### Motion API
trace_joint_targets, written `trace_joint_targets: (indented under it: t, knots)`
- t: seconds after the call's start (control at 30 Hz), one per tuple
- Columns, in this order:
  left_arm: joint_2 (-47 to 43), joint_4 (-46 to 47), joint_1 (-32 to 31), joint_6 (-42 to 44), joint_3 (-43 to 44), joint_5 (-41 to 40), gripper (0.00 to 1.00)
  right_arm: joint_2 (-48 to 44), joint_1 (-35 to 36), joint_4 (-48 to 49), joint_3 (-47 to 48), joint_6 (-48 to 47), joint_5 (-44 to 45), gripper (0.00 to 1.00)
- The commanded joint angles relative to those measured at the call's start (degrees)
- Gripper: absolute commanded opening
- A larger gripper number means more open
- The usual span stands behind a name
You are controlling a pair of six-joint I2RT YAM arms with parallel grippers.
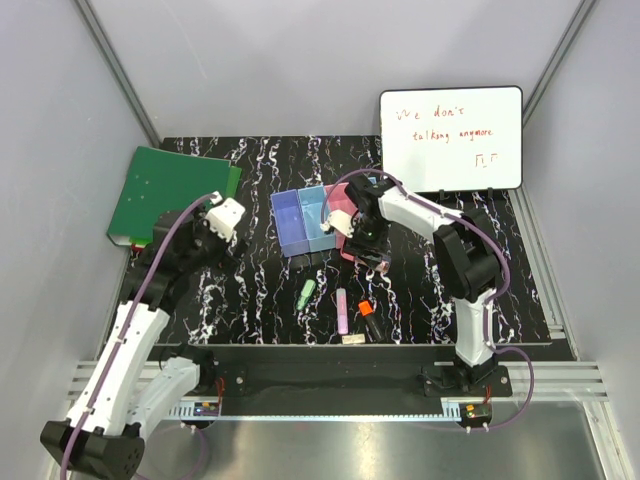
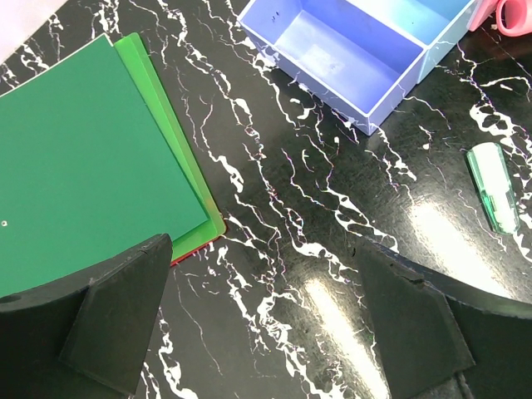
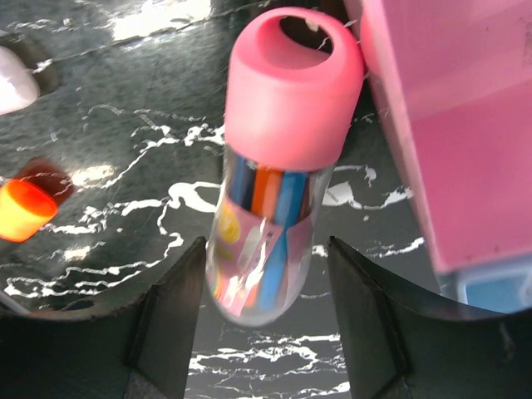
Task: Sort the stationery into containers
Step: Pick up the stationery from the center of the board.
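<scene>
- One gripper, the left gripper (image 2: pixel 264 283), hangs over bare table (image 1: pixel 250 300) at the left, just right of the green binder (image 1: pixel 170 190). Its jaws are spread wide with nothing between them, so it has no share in the sorting at this moment.
- At mid-table stands the row of containers (image 1: pixel 310 218). The blue bin (image 2: pixel 391 87) at its left end shows a bare floor, and the light blue one beside it looks bare as far as it can be seen. I judge that nothing is sorted yet, though the arm hides part of the right-hand bins.
- Nearer than the bins, four pieces lie loose on the table: the green highlighter (image 1: pixel 305 293), the pink highlighter (image 1: pixel 342 310), the beige eraser (image 1: pixel 353 339) nearest the arm bases, and the orange-capped marker (image 1: pixel 367 320). All four are left to do.
- The right gripper (image 3: pixel 266 249) is closing on the pink-capped tube (image 3: pixel 291 100), cap pointing away from the wrist. The tube is just beside the wall of the pink bin (image 3: pixel 449 150), not inside it. This looks like a pick-up, still under way.
- I cannot make out a bottle or a jar anywhere.
</scene>
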Motion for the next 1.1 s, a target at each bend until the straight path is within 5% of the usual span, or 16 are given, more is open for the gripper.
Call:
trace_joint_targets:
  t: [0.0,0.27,0.4,1.07]
  knots:
    - [1.58,3.84,0.27,-0.47,2.72,2.1,0.99,0.91,-0.26,2.17,-0.72,0.16,0.78,0.65]
    - [5.27,6.3,0.27,-3.37,2.8,4.73,0.99,-0.06,-0.17,3.93,-4.32,0.86,1.83,0.42]
    - [6.77,7.44,0.27,-4.17,3.76,5.62,0.99,-1.28,-0.17,4.8,-5.91,1.21,2.45,0.0]
    - [13.98,11.4,0.27,-16.64,8.16,18.09,0.99,-24.21,1.32,13.68,-10.57,6.13,5.17,0.0]
